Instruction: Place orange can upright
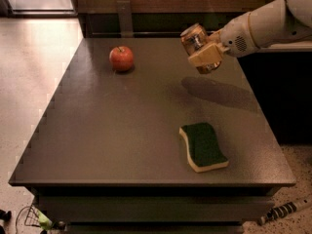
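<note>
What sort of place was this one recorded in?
Probably an indoor test area in an office or lab: a plain dark table with an apple and a sponge, a polished floor around it, and the gripper holding the can above the table's far right.
</note>
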Tool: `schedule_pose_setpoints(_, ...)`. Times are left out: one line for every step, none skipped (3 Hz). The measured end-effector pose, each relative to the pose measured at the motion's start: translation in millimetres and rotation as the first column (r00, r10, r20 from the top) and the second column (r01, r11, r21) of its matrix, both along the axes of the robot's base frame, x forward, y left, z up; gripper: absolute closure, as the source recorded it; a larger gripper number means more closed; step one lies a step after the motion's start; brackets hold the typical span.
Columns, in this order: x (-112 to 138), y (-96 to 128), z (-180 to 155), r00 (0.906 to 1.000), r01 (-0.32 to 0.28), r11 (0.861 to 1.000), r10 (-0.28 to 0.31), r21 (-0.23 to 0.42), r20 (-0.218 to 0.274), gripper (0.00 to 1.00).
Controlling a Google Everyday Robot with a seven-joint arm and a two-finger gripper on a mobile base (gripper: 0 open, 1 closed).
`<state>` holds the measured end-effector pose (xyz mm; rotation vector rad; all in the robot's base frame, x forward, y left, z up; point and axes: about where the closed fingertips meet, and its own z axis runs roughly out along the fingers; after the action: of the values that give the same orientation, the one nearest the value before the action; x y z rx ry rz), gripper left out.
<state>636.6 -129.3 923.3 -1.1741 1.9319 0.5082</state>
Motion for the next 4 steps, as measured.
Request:
schedule_pose_setpoints(6.6, 0.3, -14.0, 0.9874, -0.116, 0.993, 0.112, 0.033, 0.112, 1.0)
schedule_pose_setpoints(16.5, 2.1, -24.2, 0.9841, -0.146, 0.986, 0.136, 0.084, 0.114, 1.0)
schedule_pose_setpoints(26.0, -1.0, -34.2, 0.9903, -0.129, 0.975, 0.118, 0.182, 0.074, 1.0)
schedule_pose_setpoints(32.4, -5.8, -45.1, 0.9947, -0.103, 0.953, 0.099, 0.287, 0.027, 1.0)
